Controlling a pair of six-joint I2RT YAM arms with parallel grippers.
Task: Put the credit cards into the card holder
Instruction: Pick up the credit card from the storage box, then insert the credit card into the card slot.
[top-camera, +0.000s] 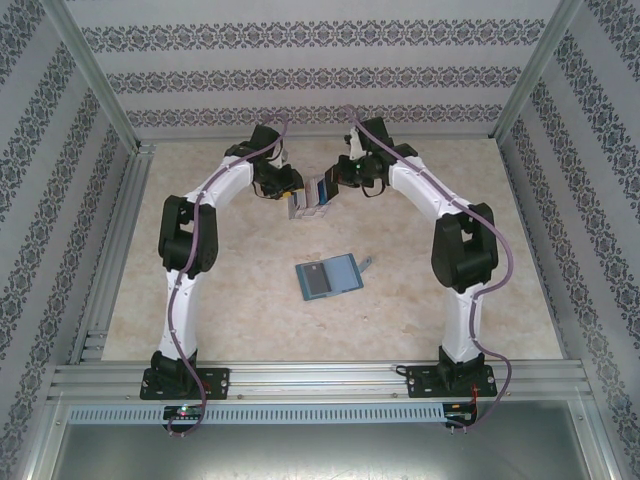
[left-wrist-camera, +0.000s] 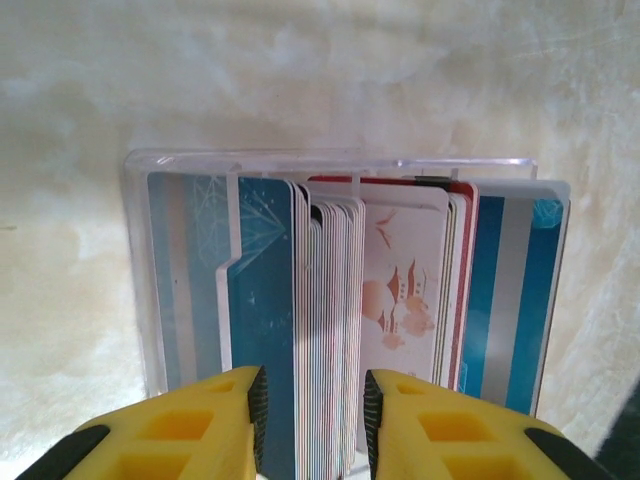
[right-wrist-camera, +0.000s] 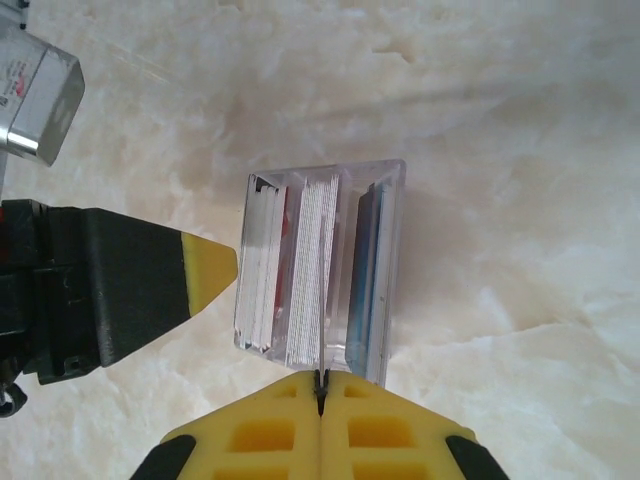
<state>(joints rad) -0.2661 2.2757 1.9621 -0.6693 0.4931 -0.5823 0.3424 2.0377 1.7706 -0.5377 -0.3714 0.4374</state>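
Left gripper (left-wrist-camera: 315, 420), stretched forward, half-open at credit cards (left-wrist-camera: 335, 300); right gripper (right-wrist-camera: 320, 385) seemingly pinching one.

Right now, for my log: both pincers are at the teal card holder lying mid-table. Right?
No: the top external view shows the left pincer and right pincer at the clear box of credit cards; the card holder lies mid-table, untouched.

We're looking down on a cream, marble-patterned bench (top-camera: 230, 320), boxed in by walls (top-camera: 300, 70) papered in floral stripes on the left, right and far sides. Aluminium rails (top-camera: 320, 378) run along the near edge, light soft and even.
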